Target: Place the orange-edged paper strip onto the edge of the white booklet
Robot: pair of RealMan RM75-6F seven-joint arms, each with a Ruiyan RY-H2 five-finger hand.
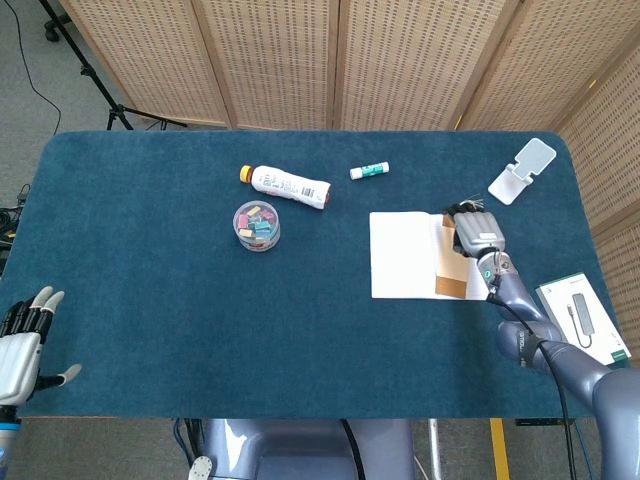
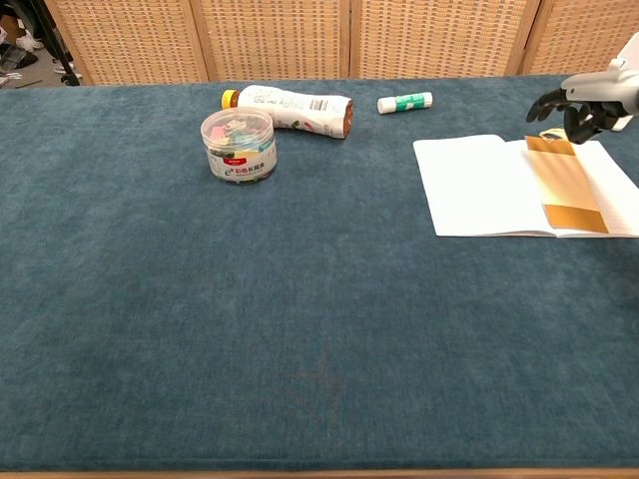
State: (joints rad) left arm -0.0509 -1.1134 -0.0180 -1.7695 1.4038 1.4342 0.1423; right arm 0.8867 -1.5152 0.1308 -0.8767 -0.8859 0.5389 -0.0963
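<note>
Wicker screens [image 1: 400, 60] back a blue table [image 1: 150, 250] with wide bare cloth at left and front. The white booklet [image 1: 405, 255] lies open near the right edge, the paper strip [image 2: 564, 185] flat on it. Right hand [image 1: 478, 232] pinches the strip's far end; left hand [image 1: 22, 345] spread off the near-left corner.

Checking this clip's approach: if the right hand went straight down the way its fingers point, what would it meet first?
Probably the far end of the orange-edged paper strip on the white booklet; the right hand hovers just above it, though depth is unclear.
</note>
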